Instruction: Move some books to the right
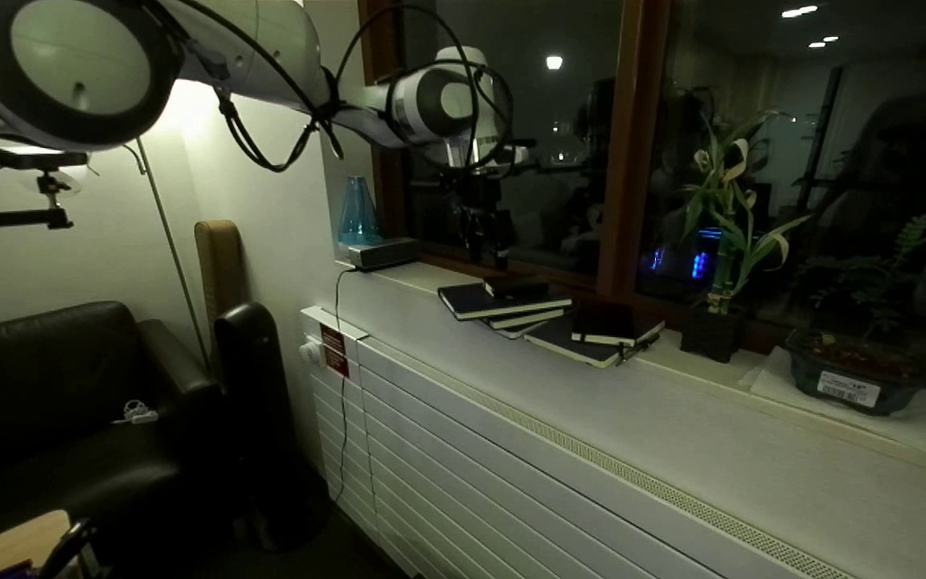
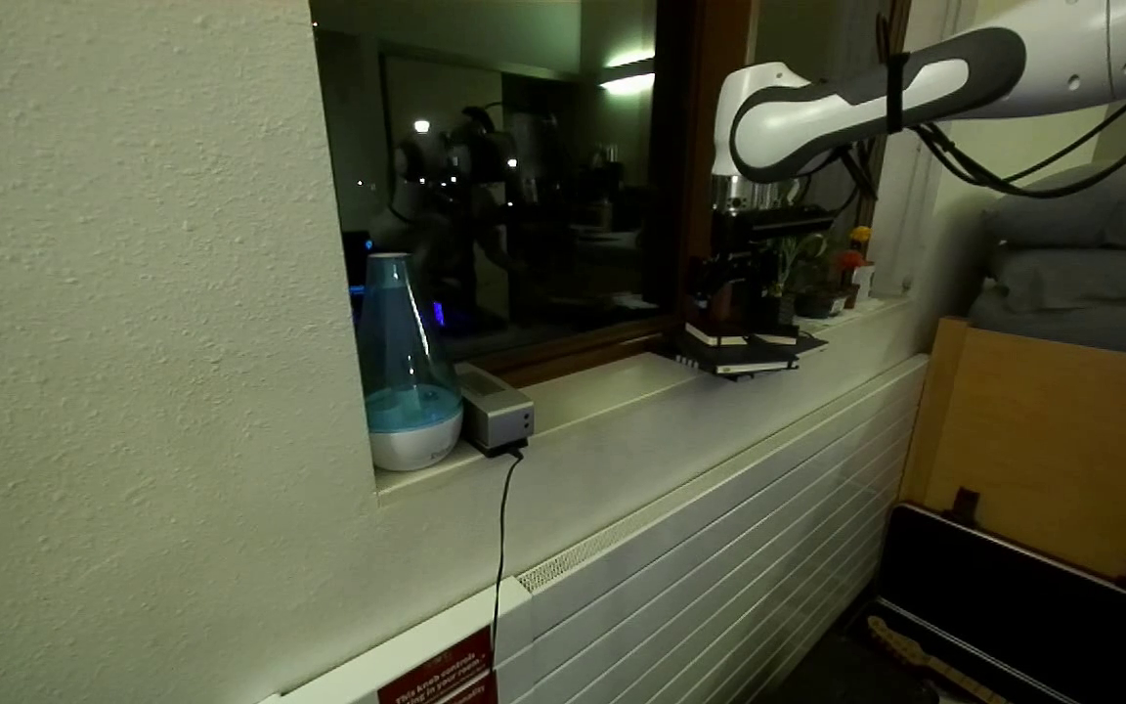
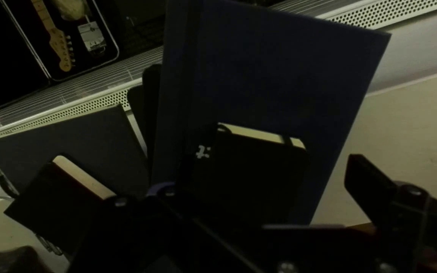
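Note:
In an exterior view, several dark books lie on the sill in two neighbouring piles. The near pile has a small black book (image 1: 517, 285) on a larger dark-blue book (image 1: 471, 303), with more books partly hidden beneath. The other pile has a small black book (image 1: 604, 322) on a larger dark book (image 1: 567, 342). In the wrist view, the small black book (image 3: 249, 170) lies on the dark-blue book (image 3: 271, 72). My gripper (image 1: 485, 245) hangs above the near pile, apart from it. In the wrist view my gripper (image 3: 268, 178) is open; its left finger is hard to see against the dark covers.
A blue translucent humidifier (image 2: 410, 391) and a grey box (image 2: 497, 406) stand at one end of the sill. A potted bamboo (image 1: 712, 334) and a planter (image 1: 857, 374) stand beyond the books. The window (image 1: 511, 161) is close behind; a radiator (image 1: 559, 482) is below.

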Tool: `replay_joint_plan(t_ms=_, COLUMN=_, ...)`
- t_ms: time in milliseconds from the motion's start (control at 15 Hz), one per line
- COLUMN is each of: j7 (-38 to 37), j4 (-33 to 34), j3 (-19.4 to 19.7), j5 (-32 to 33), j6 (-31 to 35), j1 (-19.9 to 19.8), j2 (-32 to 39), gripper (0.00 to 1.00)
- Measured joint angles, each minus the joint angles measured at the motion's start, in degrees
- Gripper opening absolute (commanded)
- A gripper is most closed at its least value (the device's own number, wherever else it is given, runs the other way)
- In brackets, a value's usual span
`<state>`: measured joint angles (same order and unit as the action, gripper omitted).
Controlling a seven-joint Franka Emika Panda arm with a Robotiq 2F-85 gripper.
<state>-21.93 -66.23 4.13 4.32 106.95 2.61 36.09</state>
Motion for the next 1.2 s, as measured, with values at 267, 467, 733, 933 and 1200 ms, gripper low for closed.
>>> replay_joint_plan(t_ms=267, j7=0.0, j4=0.0, j3=1.3, j5=0.6, j6=2.5, j1=0.0, j2=1.0, gripper=1.0)
replay_joint_plan(t_ms=467, j7=0.0, j4=0.0, j3=1.8, j5=0.6, j6=3.2, j1=-0.1, j2=1.6, gripper=1.0)
replay_joint_plan(t_ms=733, j7=-0.2, j4=0.0, j3=2.0, j5=0.6, j6=3.9, j1=0.0, j2=2.6, gripper=1.0)
replay_joint_plan(t_ms=933, j7=-1.4, j4=0.0, j3=2.0, j5=0.6, j6=5.2, j1=0.0, j2=2.8, gripper=1.0)
replay_joint_plan(t_ms=1200, j7=-3.4, j4=0.0, j3=1.9, j5=0.4, j6=6.5, j1=0.1, j2=2.8, gripper=1.0)
